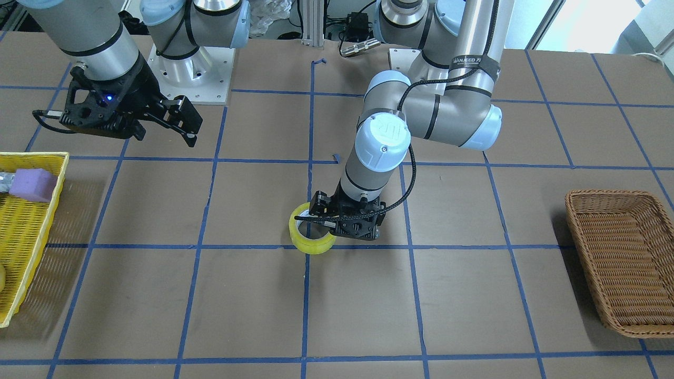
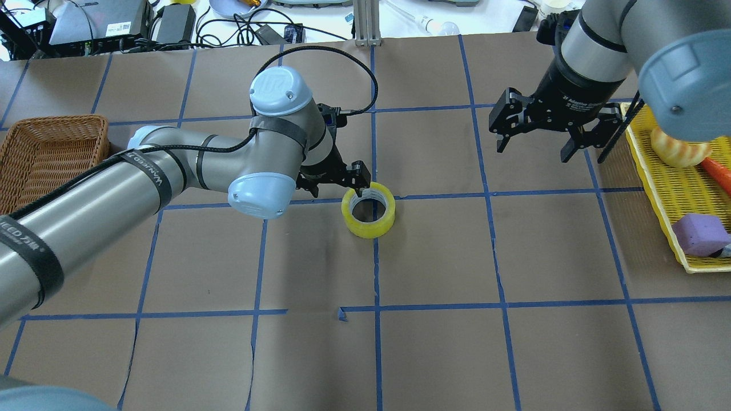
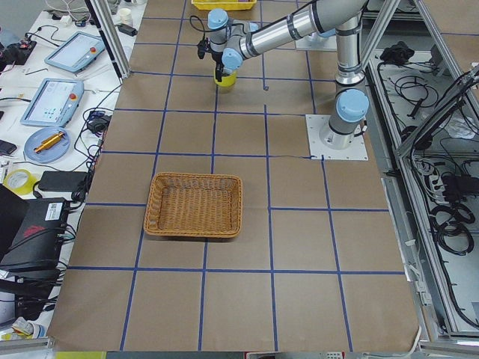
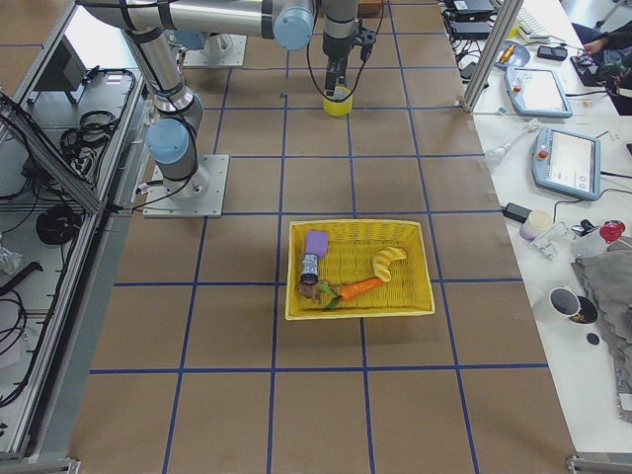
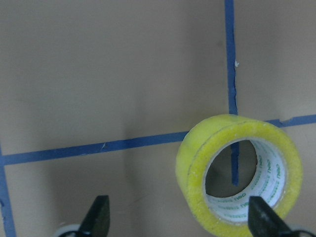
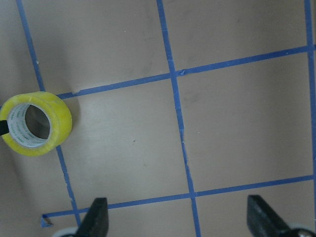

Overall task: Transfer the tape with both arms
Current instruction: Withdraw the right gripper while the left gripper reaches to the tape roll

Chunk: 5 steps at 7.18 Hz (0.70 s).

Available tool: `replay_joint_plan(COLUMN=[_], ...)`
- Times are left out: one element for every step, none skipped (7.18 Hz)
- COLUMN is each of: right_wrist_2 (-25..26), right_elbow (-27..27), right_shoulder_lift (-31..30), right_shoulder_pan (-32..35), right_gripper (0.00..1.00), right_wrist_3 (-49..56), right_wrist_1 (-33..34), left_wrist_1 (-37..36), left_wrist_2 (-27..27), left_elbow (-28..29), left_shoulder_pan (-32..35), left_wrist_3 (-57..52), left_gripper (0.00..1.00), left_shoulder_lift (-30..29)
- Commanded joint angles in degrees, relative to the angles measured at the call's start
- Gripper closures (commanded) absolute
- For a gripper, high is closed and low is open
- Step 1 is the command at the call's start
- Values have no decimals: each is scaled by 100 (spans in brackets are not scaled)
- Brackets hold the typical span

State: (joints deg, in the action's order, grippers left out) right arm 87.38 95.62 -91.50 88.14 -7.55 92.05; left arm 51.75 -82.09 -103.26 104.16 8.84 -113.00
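Note:
The yellow tape roll [image 2: 369, 210] lies flat on the brown table, near a crossing of blue grid lines. It also shows in the front view [image 1: 313, 238] and the left wrist view [image 5: 240, 173]. My left gripper [image 2: 338, 185] is open and low at the roll. One finger [image 5: 260, 213] is above the roll's rim, and the other finger [image 5: 97, 216] stands well outside it. My right gripper [image 2: 538, 140] is open and empty, held above the table well to the right of the roll. The right wrist view shows the roll [image 6: 35, 123] at its left edge.
A yellow mesh basket [image 2: 662, 188] at the right edge holds a purple sponge [image 2: 699, 234] and toy food. A brown wicker basket [image 2: 51, 148] stands at the left edge. Blue tape lines grid the table. Cables and devices lie beyond the far edge.

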Motion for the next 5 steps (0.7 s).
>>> replay_joint_plan(right_wrist_2=[332, 341, 349, 341, 341], right_elbow=[-60, -61, -43, -43, -43], right_shoulder_lift=[-34, -43, -69, -113, -140], right_shoulder_pan=[11, 11, 11, 80, 220], right_gripper=[0, 0, 0, 0, 0], right_wrist_3=[123, 70, 61, 131, 140], right_wrist_1=[-169, -249, -241, -241, -232], left_wrist_1=[-279, -323, -332, -350, -350], left_wrist_2=[0, 0, 35, 61, 18], left_elbow=[-1, 7, 7, 7, 25], left_shoulder_pan=[52, 148, 183, 184, 184], left_wrist_3=[47, 82, 317, 407, 312], left_gripper=[11, 41, 65, 81, 100], left_shoulder_lift=[-335, -406, -441, -468, -433])
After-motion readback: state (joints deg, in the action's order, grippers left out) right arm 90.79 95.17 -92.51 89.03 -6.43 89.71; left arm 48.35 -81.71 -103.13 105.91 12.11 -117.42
